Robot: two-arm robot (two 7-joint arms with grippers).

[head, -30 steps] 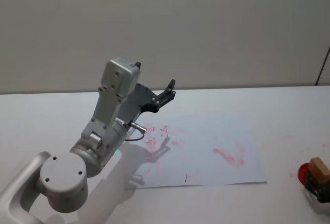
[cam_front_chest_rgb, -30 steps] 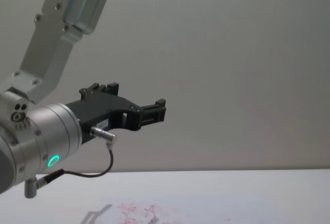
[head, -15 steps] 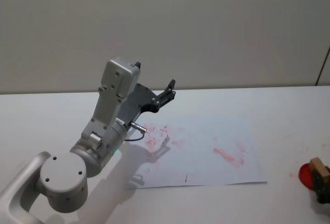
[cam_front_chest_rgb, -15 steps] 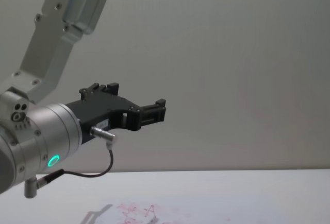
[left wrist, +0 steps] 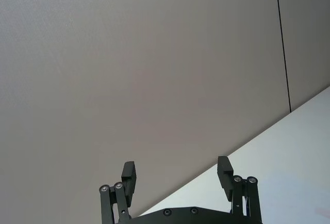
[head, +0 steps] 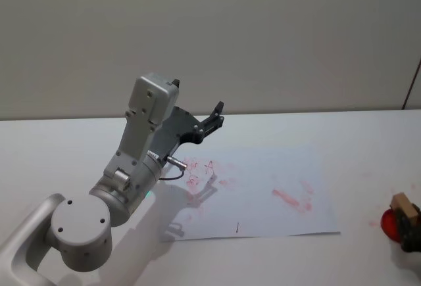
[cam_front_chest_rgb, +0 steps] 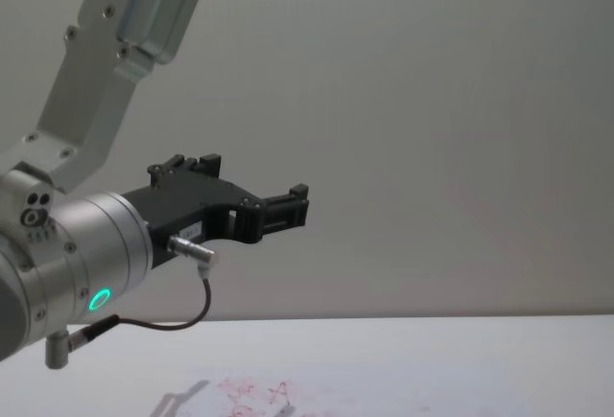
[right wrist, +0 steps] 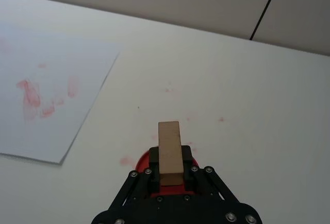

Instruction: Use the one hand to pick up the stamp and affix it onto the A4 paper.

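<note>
Over on the right side of the desk (head: 368,135), the right gripper (right wrist: 170,176) is pinching the stamp (right wrist: 170,149) between its two black fingers (right wrist: 153,175), one on each side of the block's lower end. The tan block is standing up out of the jaws, its squared top end free. Directly beneath it a round red ink pad (right wrist: 146,159) is lying on the white surface, with a few faint red specks around it.

The stamp is sitting off the A4 paper (head: 263,187), out beyond the sheet's near right corner and well apart from its edge. The sheet is lying flat in the middle of the desk, carrying red smudges (head: 289,197) towards its right half and some letter-like red marks (head: 200,167) near its left edge.

The left gripper (left wrist: 176,170) is hanging in the air above the left part of the paper, tilted up towards the grey wall, with its fingers spread wide apart and nothing between them. A green light is glowing on its arm's wrist ring (cam_front_chest_rgb: 99,299).
</note>
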